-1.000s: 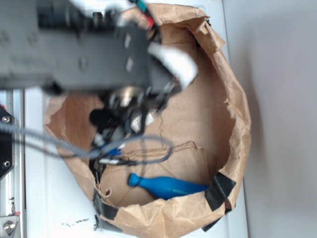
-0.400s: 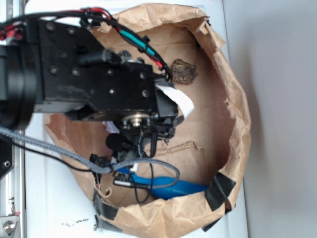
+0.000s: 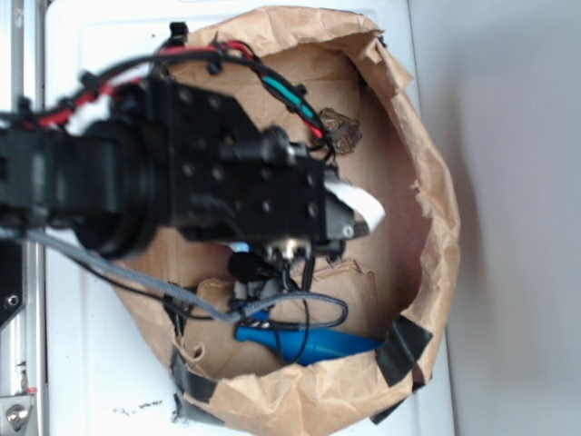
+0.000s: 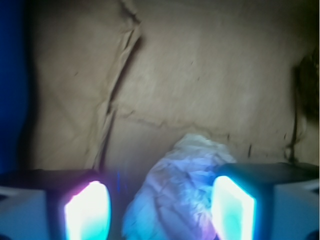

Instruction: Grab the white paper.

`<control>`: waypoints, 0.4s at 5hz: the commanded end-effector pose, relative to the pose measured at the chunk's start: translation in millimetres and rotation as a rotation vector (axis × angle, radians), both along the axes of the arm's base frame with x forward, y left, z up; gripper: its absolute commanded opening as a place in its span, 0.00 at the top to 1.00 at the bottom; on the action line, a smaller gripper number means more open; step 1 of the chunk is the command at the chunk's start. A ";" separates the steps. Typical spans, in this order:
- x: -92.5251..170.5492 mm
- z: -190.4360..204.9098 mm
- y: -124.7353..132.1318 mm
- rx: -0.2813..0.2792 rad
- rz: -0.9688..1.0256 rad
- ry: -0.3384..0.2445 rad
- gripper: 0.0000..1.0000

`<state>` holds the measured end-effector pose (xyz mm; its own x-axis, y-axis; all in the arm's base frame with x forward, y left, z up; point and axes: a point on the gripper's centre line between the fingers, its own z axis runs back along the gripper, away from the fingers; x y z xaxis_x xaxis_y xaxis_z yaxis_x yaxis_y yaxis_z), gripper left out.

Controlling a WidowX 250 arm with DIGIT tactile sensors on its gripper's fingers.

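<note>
Hand: my gripper (image 4: 160, 205) is spread wide, holding nothing.
Paper: the white paper (image 4: 172, 192) sits on the brown bag floor (image 4: 200, 75) between my fingers, nearer the right one.
Risk: off-centre, closing could shove it sideways or pinch only an edge.

The robot arm (image 3: 182, 182) has swung toward the right side of the paper bag (image 3: 427, 182), so its black body now covers more of the bag floor. The brown rock (image 3: 340, 130), hidden a second ago, now shows beside the arm, and the blue tool (image 3: 318, 343) is more covered by cables.
</note>
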<state>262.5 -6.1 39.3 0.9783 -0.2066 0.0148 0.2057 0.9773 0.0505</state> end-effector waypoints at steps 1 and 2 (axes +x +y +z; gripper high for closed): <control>-50.9 11.2 -38.2 -0.010 -0.060 -0.083 1.00; -84.1 21.6 -35.0 -0.030 -0.063 -0.105 1.00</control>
<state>180.4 -35.8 53.3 0.9670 -0.2281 0.1134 0.2238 0.9734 0.0494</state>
